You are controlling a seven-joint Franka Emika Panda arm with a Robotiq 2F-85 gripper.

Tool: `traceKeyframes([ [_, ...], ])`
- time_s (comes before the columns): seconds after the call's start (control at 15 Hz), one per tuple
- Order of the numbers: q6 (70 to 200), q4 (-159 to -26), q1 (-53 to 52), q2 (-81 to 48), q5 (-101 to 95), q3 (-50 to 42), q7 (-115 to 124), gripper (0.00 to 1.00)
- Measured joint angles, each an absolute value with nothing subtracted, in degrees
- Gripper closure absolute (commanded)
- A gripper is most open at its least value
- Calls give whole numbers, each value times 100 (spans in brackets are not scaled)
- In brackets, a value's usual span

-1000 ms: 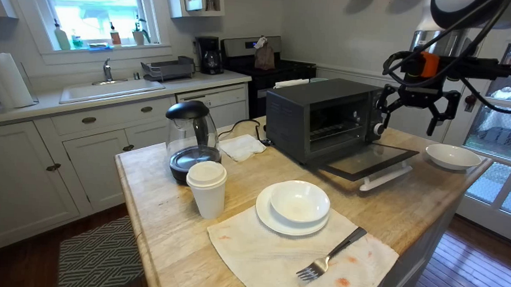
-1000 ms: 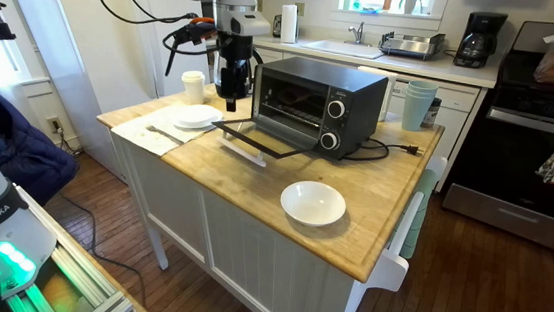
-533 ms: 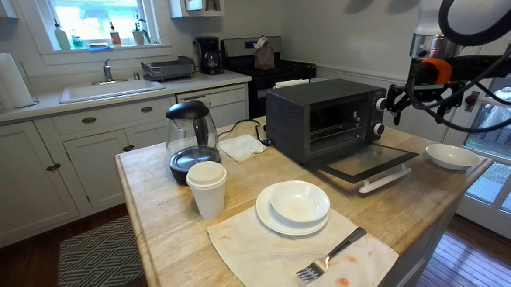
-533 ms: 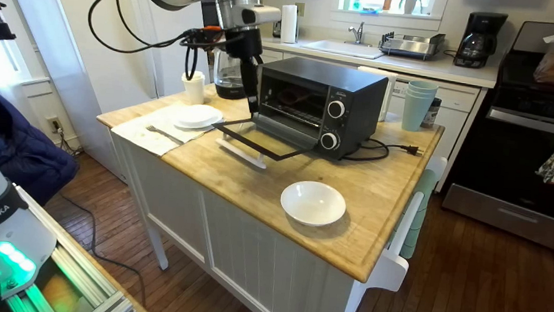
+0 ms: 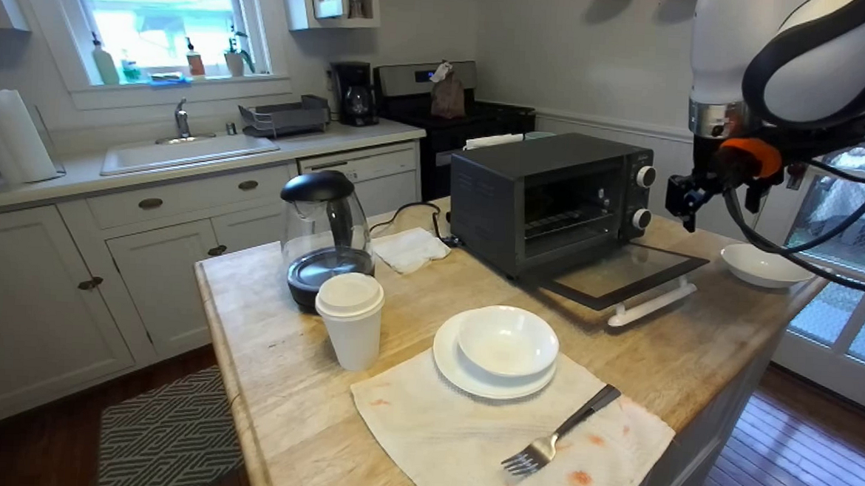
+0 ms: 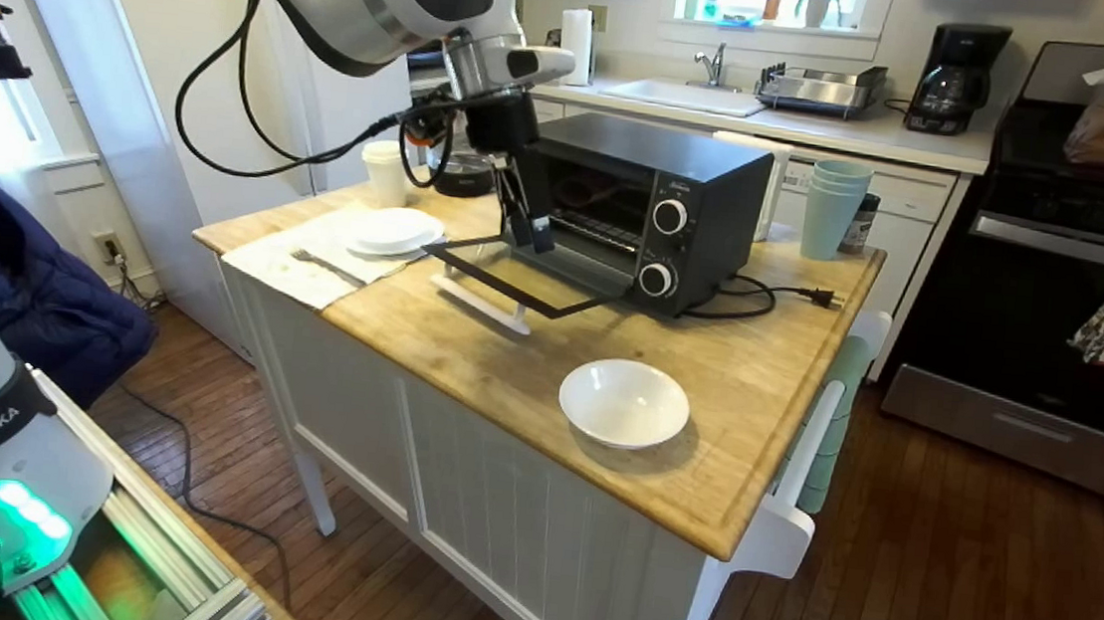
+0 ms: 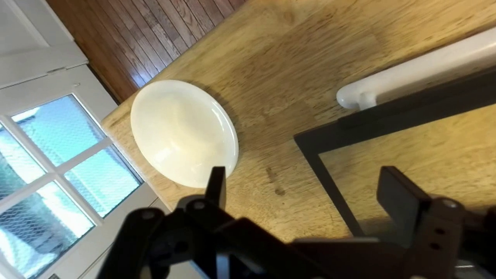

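Oven door [image 6: 525, 276] folded down, roughly level, sticking out from the front of the toaster oven [image 6: 724, 230]; long axis parallel to the oven front, white handle [image 6: 480, 305] along the outer edge. White bowl [image 7: 182, 133] upright, round, mouth up, on the table [image 6: 467, 363] near its corner. Gripper [image 7: 304, 178] spread wide, angled down, hanging above the table; wrist view shows wood between the fingers [image 7: 399, 205], one lined up with the bowl's rim, other over the door.
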State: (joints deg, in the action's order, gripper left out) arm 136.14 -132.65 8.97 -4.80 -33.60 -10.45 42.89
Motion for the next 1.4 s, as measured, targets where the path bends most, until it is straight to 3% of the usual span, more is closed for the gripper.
traceKeyframes([
  [0.47,13528,-13125,897,-698,-3443,-1172,4258,0],
  [1.4,13520,-12390,907,-2018,-5429,-1704,4062,0],
])
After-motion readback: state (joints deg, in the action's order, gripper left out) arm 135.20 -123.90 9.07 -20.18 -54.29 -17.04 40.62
